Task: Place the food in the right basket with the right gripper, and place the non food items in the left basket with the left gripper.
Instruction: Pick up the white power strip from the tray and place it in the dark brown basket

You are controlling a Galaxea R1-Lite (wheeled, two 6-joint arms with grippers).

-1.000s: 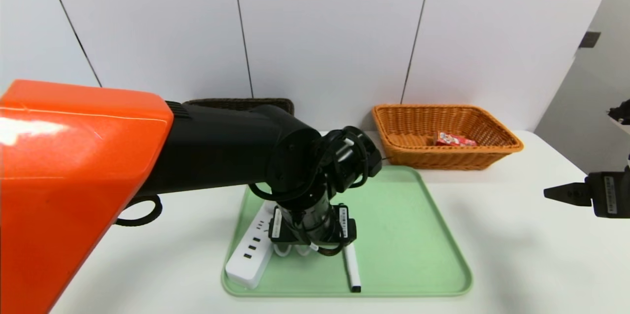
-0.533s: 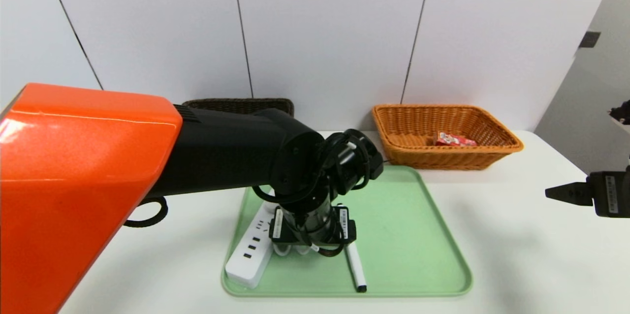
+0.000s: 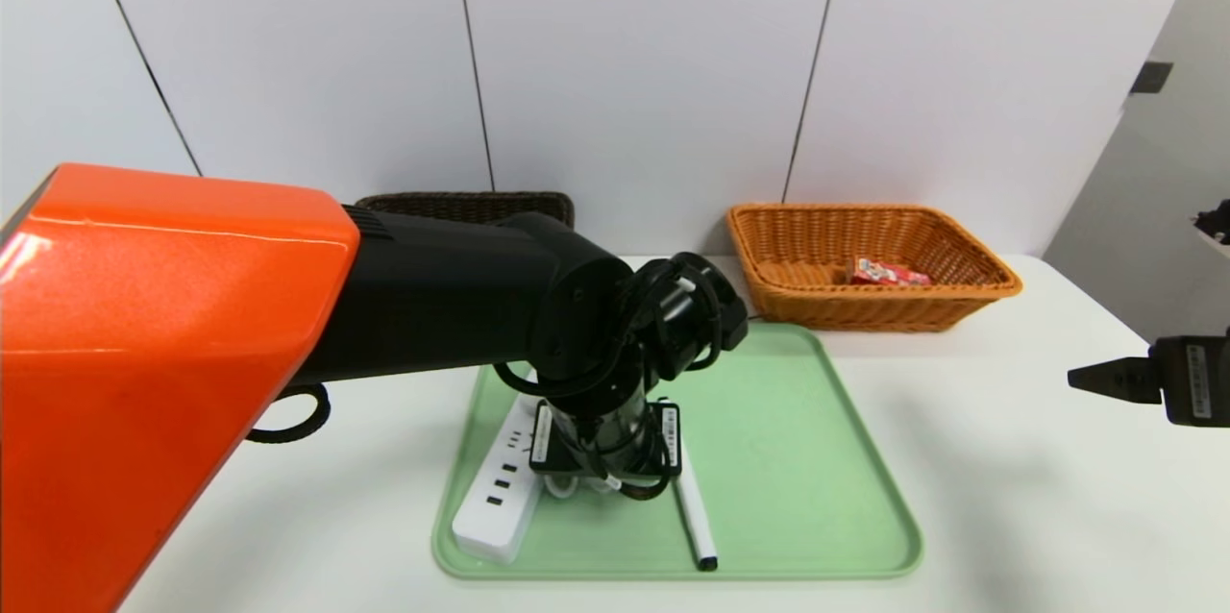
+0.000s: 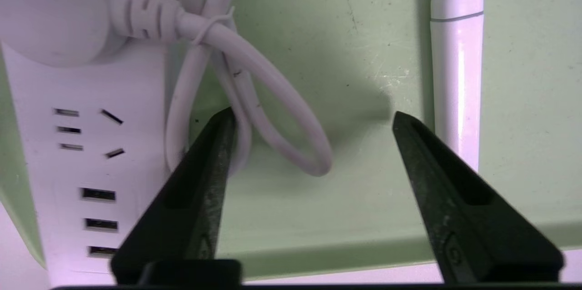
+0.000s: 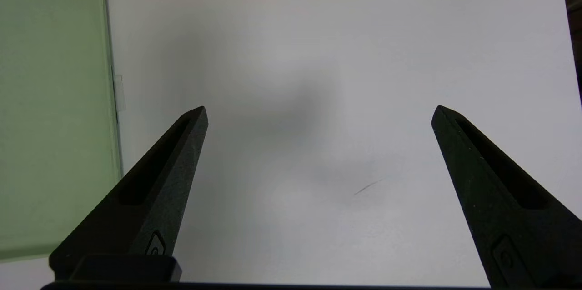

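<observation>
The white power strip [image 3: 490, 507] and the white marker [image 3: 694, 522] lie on the green tray [image 3: 798, 459]. My left gripper [image 4: 311, 115] hangs open, low over the tray between them. One fingertip [image 4: 225, 119] touches the strip's coiled cord [image 4: 273, 117], and the other stands beside the marker [image 4: 457, 76]. In the head view the left wrist hides those fingers. The red snack pouch [image 3: 886, 272] lies in the orange-tan basket [image 3: 798, 238]. The dark brown basket [image 3: 471, 203] shows only its rim behind the left arm. My right gripper [image 3: 1086, 376] hovers open over bare table at the far right.
The big orange-and-black left arm fills the left of the head view and hides much of the table there. A black cable loop [image 3: 288, 406] hangs under it. The tray's edge [image 5: 109, 99] lies beside the right gripper [image 5: 318, 110]. A white wall stands behind the baskets.
The left gripper has closed slightly over the tray. The power strip has shifted a little, and the marker's black tip has swung right. The right arm has barely moved.
</observation>
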